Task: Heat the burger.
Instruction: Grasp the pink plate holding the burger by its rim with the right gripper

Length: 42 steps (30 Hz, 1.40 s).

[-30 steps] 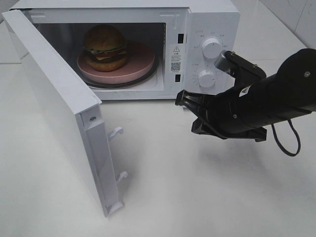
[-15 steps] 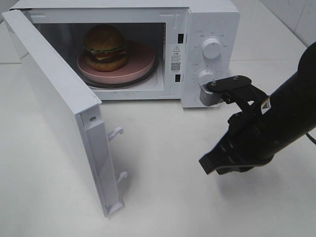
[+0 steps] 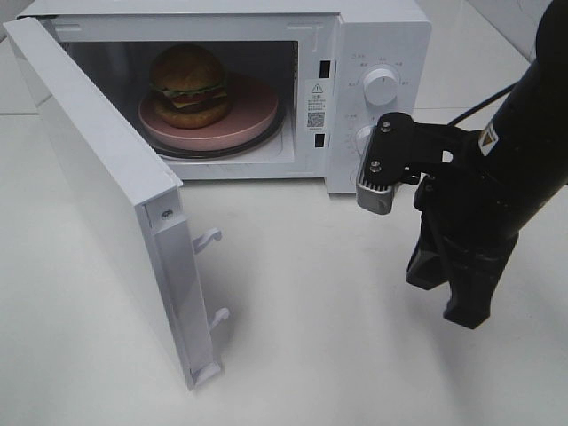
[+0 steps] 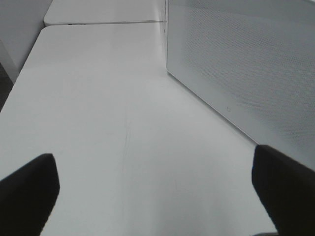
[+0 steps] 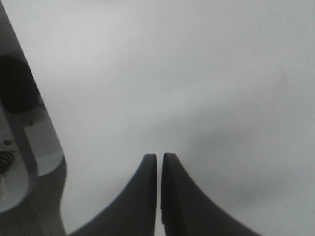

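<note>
The burger (image 3: 188, 84) sits on the plate (image 3: 257, 124) inside the microwave (image 3: 382, 35), door (image 3: 98, 195) open; your right gripper (image 3: 463, 311) hangs with jaws together, empty; left gripper (image 4: 156, 191), jaws apart; closing the door likely comes next.

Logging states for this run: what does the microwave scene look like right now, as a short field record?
burger: on the pink plate, inside the microwave
door: swung wide open
right gripper: shut, empty, pointing down at the table before the control panel
left gripper: open, empty, over the table beside the door
task state: burger loaded, door not yet closed
</note>
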Motion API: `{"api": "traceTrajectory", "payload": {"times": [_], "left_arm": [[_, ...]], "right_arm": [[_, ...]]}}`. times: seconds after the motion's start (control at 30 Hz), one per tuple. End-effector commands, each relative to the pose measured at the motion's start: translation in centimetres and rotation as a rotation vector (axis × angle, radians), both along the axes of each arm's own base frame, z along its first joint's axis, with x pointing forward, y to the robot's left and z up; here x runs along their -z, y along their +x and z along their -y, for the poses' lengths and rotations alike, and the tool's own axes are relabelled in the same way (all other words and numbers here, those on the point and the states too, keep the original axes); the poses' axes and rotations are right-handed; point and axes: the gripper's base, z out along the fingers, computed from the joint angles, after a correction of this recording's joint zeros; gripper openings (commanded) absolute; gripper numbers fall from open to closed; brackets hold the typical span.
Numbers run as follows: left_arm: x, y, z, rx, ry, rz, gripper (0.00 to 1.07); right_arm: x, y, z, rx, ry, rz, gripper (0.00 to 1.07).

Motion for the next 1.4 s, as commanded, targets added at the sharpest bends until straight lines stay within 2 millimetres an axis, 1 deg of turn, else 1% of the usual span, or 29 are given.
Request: {"api": "traceTrajectory", "payload": {"times": [0.03, 0.07, 0.1, 0.13, 0.17, 0.2, 0.27, 0.4, 0.47, 0.5, 0.53, 0.57, 0.6, 0.63, 0.67, 0.73, 0.77, 0.8, 0.83, 0.87, 0.9, 0.93, 1.0, 1.1, 1.17, 1.23, 1.27, 1.3, 1.4], "left_arm": [[0.0, 0.0, 0.0, -0.003, -0.004, 0.009, 1.00], [0.0, 0.0, 0.0, -0.003, -0.004, 0.009, 1.00], [0.0, 0.0, 0.0, -0.003, -0.004, 0.009, 1.00], [0.0, 0.0, 0.0, -0.003, -0.004, 0.009, 1.00], [0.0, 0.0, 0.0, -0.003, -0.004, 0.009, 1.00], [0.0, 0.0, 0.0, -0.003, -0.004, 0.009, 1.00], [0.0, 0.0, 0.0, -0.003, -0.004, 0.009, 1.00], [0.0, 0.0, 0.0, -0.003, -0.004, 0.009, 1.00], [0.0, 0.0, 0.0, -0.003, -0.004, 0.009, 1.00], [0.0, 0.0, 0.0, -0.003, -0.004, 0.009, 1.00], [0.0, 0.0, 0.0, -0.003, -0.004, 0.009, 1.00], [0.0, 0.0, 0.0, -0.003, -0.004, 0.009, 1.00], [0.0, 0.0, 0.0, -0.003, -0.004, 0.009, 1.00], [0.0, 0.0, 0.0, -0.003, -0.004, 0.009, 1.00], [0.0, 0.0, 0.0, -0.003, -0.004, 0.009, 1.00], [0.0, 0.0, 0.0, -0.003, -0.004, 0.009, 1.00], [0.0, 0.0, 0.0, -0.003, -0.004, 0.009, 1.00], [0.0, 0.0, 0.0, -0.003, -0.004, 0.009, 1.00], [0.0, 0.0, 0.0, -0.003, -0.004, 0.009, 1.00], [0.0, 0.0, 0.0, -0.003, -0.004, 0.009, 1.00], [0.0, 0.0, 0.0, -0.003, -0.004, 0.009, 1.00], [0.0, 0.0, 0.0, -0.003, -0.004, 0.009, 1.00], [0.0, 0.0, 0.0, -0.003, -0.004, 0.009, 1.00], [0.0, 0.0, 0.0, -0.003, -0.004, 0.009, 1.00], [0.0, 0.0, 0.0, -0.003, -0.004, 0.009, 1.00], [0.0, 0.0, 0.0, -0.003, -0.004, 0.009, 1.00], [0.0, 0.0, 0.0, -0.003, -0.004, 0.009, 1.00], [0.0, 0.0, 0.0, -0.003, -0.004, 0.009, 1.00], [0.0, 0.0, 0.0, -0.003, -0.004, 0.009, 1.00]], "right_arm": [[-0.6, 0.3, 0.1, -0.166, -0.032, 0.047, 0.07], [-1.0, 0.6, 0.1, -0.276, -0.049, 0.082, 0.08], [-1.2, 0.7, 0.1, -0.335, -0.063, 0.101, 0.08], [-1.2, 0.7, 0.1, -0.335, -0.063, 0.101, 0.08], [-1.5, 1.0, 0.1, -0.434, -0.086, 0.135, 0.09], [-1.5, 1.0, 0.1, -0.434, -0.086, 0.135, 0.09], [-1.9, 1.4, 0.1, -0.558, -0.130, 0.185, 0.11], [-2.3, 1.8, 0.2, -0.639, -0.172, 0.222, 0.15], [-2.4, 2.2, 0.4, -0.687, -0.219, 0.270, 0.23], [-2.4, 2.2, 0.4, -0.687, -0.219, 0.270, 0.23], [-2.5, 2.6, 0.4, -0.699, -0.245, 0.311, 0.33], [-2.5, 2.6, 0.4, -0.699, -0.245, 0.311, 0.33], [-2.6, 2.8, 0.3, -0.700, -0.248, 0.347, 0.45], [-2.7, 3.0, 0.3, -0.698, -0.244, 0.364, 0.52], [-2.7, 3.0, 0.3, -0.698, -0.244, 0.364, 0.52], [-2.7, 3.3, 0.0, -0.611, -0.208, 0.391, 0.81], [-2.7, 3.3, 0.0, -0.611, -0.208, 0.391, 0.81], [-2.7, 3.3, -0.1, -0.567, -0.189, 0.397, 0.88], [-2.7, 3.3, -0.1, -0.567, -0.189, 0.397, 0.88], [-2.6, 3.4, -0.6, -0.517, -0.169, 0.411, 0.96], [-2.6, 3.5, -0.8, -0.513, -0.165, 0.423, 0.98], [-2.6, 3.5, -0.8, -0.513, -0.165, 0.423, 0.98], [-2.1, 3.7, -1.7, -0.558, -0.186, 0.455, 1.00], [-2.0, 3.8, -1.9, -0.564, -0.183, 0.461, 0.99], [-1.8, 4.5, -3.1, -0.576, -0.169, 0.480, 0.99], [-1.9, 4.7, -3.3, -0.580, -0.167, 0.487, 0.99], [-2.0, 5.3, -4.0, -0.586, -0.157, 0.509, 0.98], [-2.0, 5.3, -4.0, -0.586, -0.157, 0.509, 0.98], [-2.1, 6.2, -5.1, -0.607, -0.163, 0.529, 0.98]]}}
